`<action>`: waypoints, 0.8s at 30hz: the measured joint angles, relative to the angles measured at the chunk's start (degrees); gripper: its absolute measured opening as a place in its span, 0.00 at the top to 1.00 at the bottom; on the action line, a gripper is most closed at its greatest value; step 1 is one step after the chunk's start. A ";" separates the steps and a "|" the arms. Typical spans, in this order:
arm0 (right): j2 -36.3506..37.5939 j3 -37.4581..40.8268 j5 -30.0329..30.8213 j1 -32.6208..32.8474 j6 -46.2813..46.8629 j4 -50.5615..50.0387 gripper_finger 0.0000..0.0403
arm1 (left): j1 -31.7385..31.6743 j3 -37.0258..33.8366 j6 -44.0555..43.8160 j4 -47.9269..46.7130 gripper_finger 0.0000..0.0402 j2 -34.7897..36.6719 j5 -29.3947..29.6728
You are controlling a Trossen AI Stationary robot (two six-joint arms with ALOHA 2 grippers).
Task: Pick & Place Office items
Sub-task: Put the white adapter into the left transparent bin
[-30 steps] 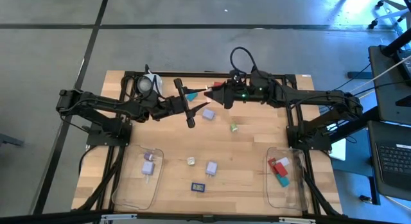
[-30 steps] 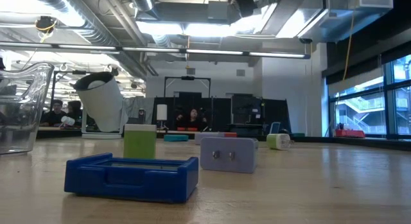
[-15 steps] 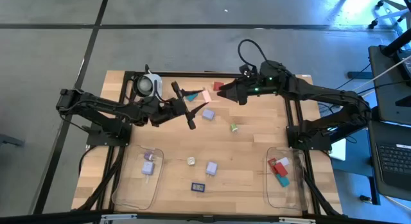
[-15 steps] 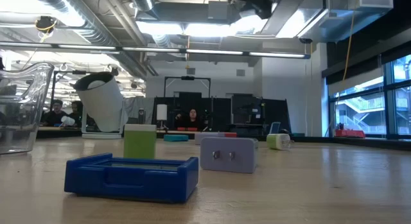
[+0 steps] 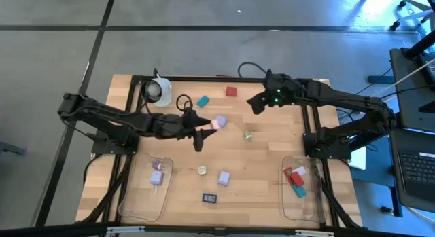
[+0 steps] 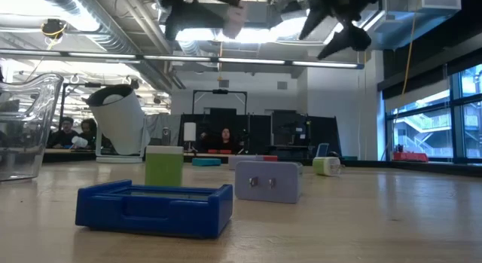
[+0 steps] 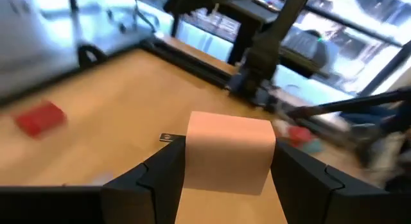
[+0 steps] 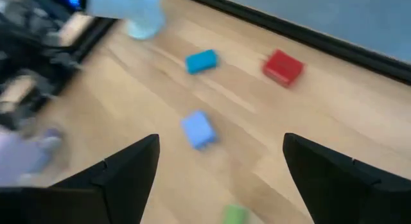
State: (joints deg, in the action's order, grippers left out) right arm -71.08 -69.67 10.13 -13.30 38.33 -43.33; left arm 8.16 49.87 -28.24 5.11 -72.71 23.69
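My left gripper [image 5: 208,125] is above the middle of the table, shut on a pink block [image 5: 219,121] [image 7: 228,144]. My right gripper [image 5: 252,103] [image 8: 221,179] hangs open over the far right part with nothing between its fingers. On the wood lie a red block [image 5: 231,92], a teal block [image 5: 202,101], a lavender block [image 8: 198,129], a small green piece [image 5: 248,135], a whitish-green piece [image 5: 202,170], another lavender block [image 5: 224,177] and a dark blue piece [image 5: 209,197]. In the low view both grippers show at the top, left [image 6: 199,7] and right [image 6: 335,25]. My left gripper pinches the pink block by two opposite sides [image 7: 192,153] between its two fingers [image 7: 160,179]. The fingers come almost level from the table's left. The block sticks out past the fingertips and is lifted clear of the table.
A white round object with a dark centre [image 5: 158,91] stands at the far left. A clear tray [image 5: 139,196] at the near left holds lavender pieces. Another clear tray [image 5: 314,196] at the near right holds red and teal pieces. Black frame rails [image 5: 170,79] run along the far edge.
The pink block was between both grippers at the far middle a second ago. My right gripper has drawn back toward the table's right edge and tipped down. My left gripper has rolled and carried the block toward the near edge and a little lower.
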 joint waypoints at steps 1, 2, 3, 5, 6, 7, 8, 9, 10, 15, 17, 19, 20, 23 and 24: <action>-0.15 -0.01 0.77 0.00 -0.01 -0.68 0.18 | 0.00 0.00 -2.52 -0.46 0.50 0.40 -1.15; -0.24 -0.02 1.01 0.00 -0.19 -1.70 0.18 | 0.05 0.02 -4.99 -1.95 0.50 1.13 -2.35; -0.27 0.00 1.02 0.00 -0.49 -2.88 0.18 | 0.15 0.00 -7.36 -3.43 0.50 1.89 -3.50; -0.56 -0.02 1.04 0.00 -1.36 -3.54 0.18 | 0.81 0.02 -12.04 -5.48 0.50 3.43 -6.31; -0.64 0.00 1.02 0.00 -1.51 -4.30 0.18 | 1.48 0.02 -14.37 -7.21 0.50 4.29 -7.74; -0.72 0.00 1.02 0.06 -1.47 -5.22 0.18 | 2.49 0.02 -16.90 -8.80 0.50 5.10 -9.40; -0.97 0.00 1.06 0.25 -1.30 -5.53 0.18 | 3.82 0.02 -19.55 -10.37 0.50 5.72 -10.64; -1.21 0.00 1.07 0.55 -0.86 -5.78 0.18 | 5.66 0.02 -22.75 -12.20 0.50 6.34 -11.56; -1.45 0.00 1.24 0.95 -0.34 -6.75 0.18 | 7.79 0.02 -26.02 -14.21 0.50 6.78 -11.80; -3.38 0.06 4.18 4.16 0.62 -9.93 0.18 | 19.74 0.02 -48.65 -28.88 0.50 7.30 -13.15; -4.26 0.04 4.50 6.23 1.51 -10.05 0.18 | 24.77 0.02 -61.04 -34.58 0.50 7.30 -14.25; -5.20 0.07 4.52 8.07 1.42 -10.02 0.18 | 29.49 0.02 -71.08 -38.51 0.50 7.28 -14.21; -5.68 0.07 4.46 8.85 1.12 -9.73 0.18 | 31.58 0.02 -75.25 -39.52 0.50 7.28 -13.34; -7.22 0.07 4.98 10.49 -0.31 -8.80 0.18 | 37.00 0.02 -84.51 -42.54 0.50 7.19 -10.11; -7.74 0.07 5.68 10.93 -0.59 -8.68 0.18 | 38.37 0.02 -87.37 -44.35 0.50 6.80 -10.08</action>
State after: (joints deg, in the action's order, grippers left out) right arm -78.82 -69.60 15.81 -2.37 37.74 -52.01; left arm 46.53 49.89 -115.62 -39.23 -65.91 13.61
